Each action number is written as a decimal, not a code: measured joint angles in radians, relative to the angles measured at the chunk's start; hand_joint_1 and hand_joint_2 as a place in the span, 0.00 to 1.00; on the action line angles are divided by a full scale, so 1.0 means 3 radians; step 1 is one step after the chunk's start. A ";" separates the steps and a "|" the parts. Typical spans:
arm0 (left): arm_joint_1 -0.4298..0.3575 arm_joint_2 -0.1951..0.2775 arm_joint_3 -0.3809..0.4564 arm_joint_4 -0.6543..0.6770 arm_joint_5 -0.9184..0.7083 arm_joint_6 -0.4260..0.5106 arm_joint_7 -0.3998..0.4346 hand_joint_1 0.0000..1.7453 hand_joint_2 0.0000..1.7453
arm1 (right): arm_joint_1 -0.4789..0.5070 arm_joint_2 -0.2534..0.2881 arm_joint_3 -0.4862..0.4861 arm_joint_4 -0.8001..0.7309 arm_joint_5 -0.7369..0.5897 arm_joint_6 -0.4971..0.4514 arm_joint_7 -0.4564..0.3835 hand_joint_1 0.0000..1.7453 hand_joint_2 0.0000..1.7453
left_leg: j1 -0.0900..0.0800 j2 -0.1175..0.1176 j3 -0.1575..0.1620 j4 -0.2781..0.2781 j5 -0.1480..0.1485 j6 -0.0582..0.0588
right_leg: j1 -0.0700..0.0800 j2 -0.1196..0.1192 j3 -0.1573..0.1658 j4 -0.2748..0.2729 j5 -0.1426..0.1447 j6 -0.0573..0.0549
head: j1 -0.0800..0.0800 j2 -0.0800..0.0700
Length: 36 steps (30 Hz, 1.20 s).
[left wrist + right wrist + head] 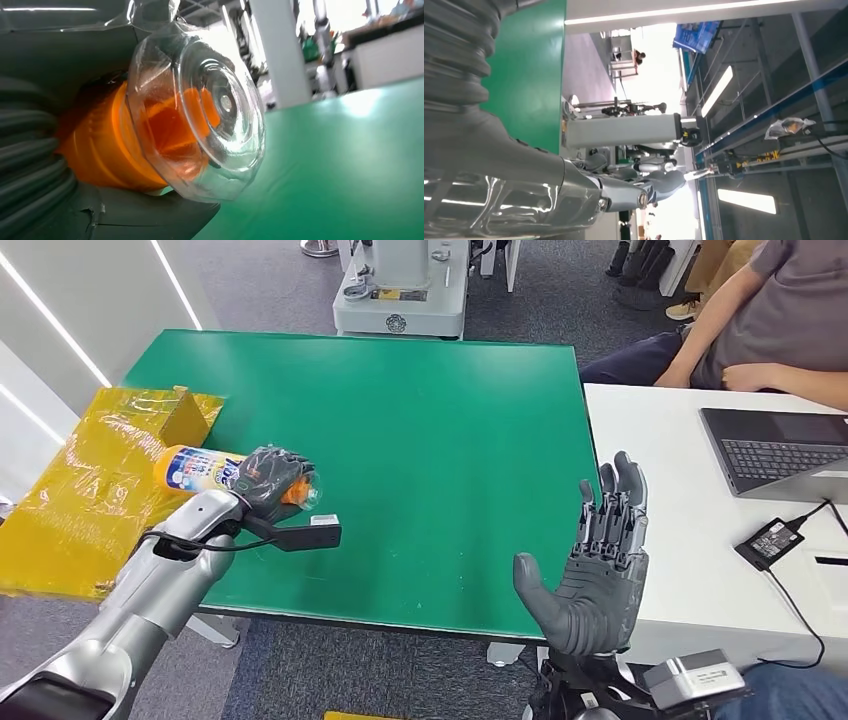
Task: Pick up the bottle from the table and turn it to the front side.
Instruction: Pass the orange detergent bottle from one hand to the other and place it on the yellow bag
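Far left in the head view we see a yellow wrapped box (110, 480) on the left part of the green table (430, 430). Next comes the bottle (200, 469), lying on its side over the table's left part, white and blue label toward the box, orange end toward the table's middle. Our left hand (268, 480) is wrapped around the bottle near that orange end, fingers closed over it. We cannot tell whether the bottle touches the table or is just clear of it.

In the left wrist view the clear cap (210, 115) over the orange neck (107, 150) faces the camera, green surface just beside it.

Further right, our right hand (595, 565) stands upright by the near right corner of the table, palm facing left, fingers straight and apart, holding nothing.

Right of the green table stands a white desk (660, 470) with a laptop (780, 450) and a black power adapter (770, 540) with cable. A person (760, 320) sits behind it.
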 joint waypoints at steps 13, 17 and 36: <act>0.0036 0.0241 -0.0050 0.0199 -0.0196 -0.0068 0.0425 1.00 1.00 | -0.0010 0.0037 -0.0055 0.0003 -0.0002 0.0093 0.0000 0.00 1.00 | 0.0000 0.0000 -0.0001 -0.0003 0.0000 0.0000 | 0.0000 0.0000 -0.0001 0.0000 0.0000 0.0000 | 0.0000 0.0000; 0.0092 0.0274 -0.0054 0.0222 -0.0263 0.0050 0.0501 1.00 1.00 | -0.0026 0.0043 -0.0065 0.0005 0.0006 0.0125 0.0000 0.00 1.00 | 0.0000 0.0000 -0.0001 -0.0003 0.0000 0.0000 | 0.0000 0.0000 -0.0001 0.0000 0.0000 0.0000 | 0.0000 0.0000; 0.0317 0.0271 -0.0055 0.0253 -0.0464 0.0613 0.0893 0.00 1.00 | -0.0108 0.0080 -0.0080 0.0021 0.0024 0.0179 0.0000 0.00 1.00 | 0.0000 -0.0001 -0.0001 -0.0003 0.0000 0.0000 | 0.0000 -0.0001 -0.0001 0.0000 0.0000 0.0000 | 0.0000 0.0000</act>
